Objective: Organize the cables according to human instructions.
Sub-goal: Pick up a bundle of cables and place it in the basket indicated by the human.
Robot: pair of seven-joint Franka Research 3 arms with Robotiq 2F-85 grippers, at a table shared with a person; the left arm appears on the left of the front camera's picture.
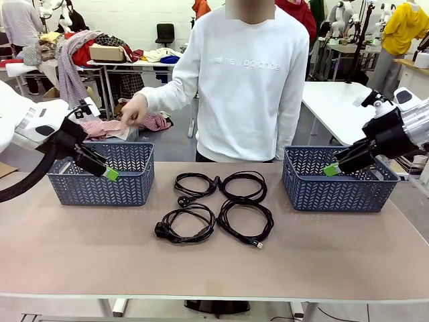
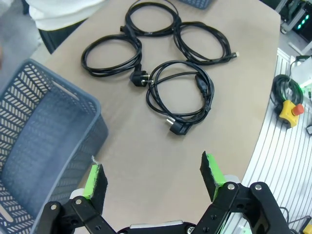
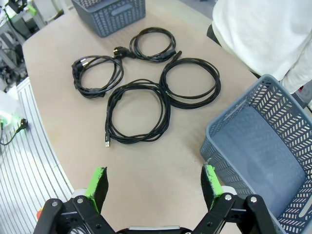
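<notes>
Four coiled black cables lie in a square at the table's middle: back left (image 1: pixel 181 200), back right (image 1: pixel 244 174), front left (image 1: pixel 161 231) with a chunky plug, front right (image 1: pixel 258 244) with a small connector. My left gripper (image 1: pixel 107 173) hovers open at the left basket's near right corner, well left of the cables. In the left wrist view its green pads (image 2: pixel 95 178) stand wide apart above bare table, with the nearest cable (image 2: pixel 179 127) ahead. My right gripper (image 1: pixel 332 169) hangs open over the right basket's left end. Its wrist view shows the nearest cable (image 3: pixel 109 109) ahead, nothing between the fingers.
A blue-grey basket (image 1: pixel 100 191) stands at the left and another (image 1: pixel 338 194) at the right, both with nothing showing inside. A person in a white sweater stands at the far side, one hand (image 1: pixel 134 111) raised above the left basket. The table's near half is bare.
</notes>
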